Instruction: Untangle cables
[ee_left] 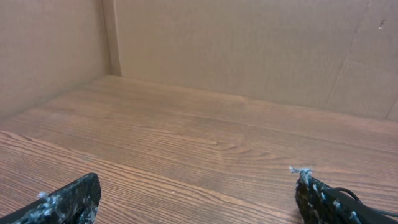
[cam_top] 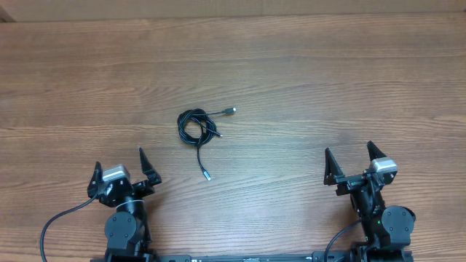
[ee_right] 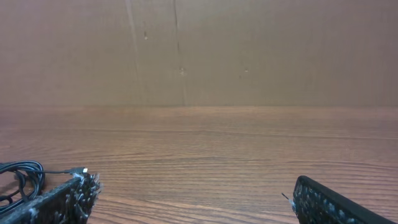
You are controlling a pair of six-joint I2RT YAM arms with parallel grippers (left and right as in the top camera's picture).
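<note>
Sitting at the start: left gripper [cam_top: 119, 161] and right gripper [cam_top: 349, 150] both gape empty, cables [cam_top: 183, 121] coiled at 1 o'clock from the left one. Next probably means grabbing a plug end [cam_top: 207, 177].

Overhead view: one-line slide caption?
Coiled black cables lie on the table, ahead of the open left end effector and open right end effector.

Count on inspection: one bench [cam_top: 328, 73], carrying one coiled bundle of cables [cam_top: 192, 125]; the number of separate cords within the coil cannot be told. Two silver-tipped ends lie clear of the coil, the far plug end [cam_top: 231, 110] and the near plug end [cam_top: 207, 177]. Two pincers are present, the left pincer [cam_top: 119, 160] and the right pincer [cam_top: 349, 149], each with two fingers.
</note>
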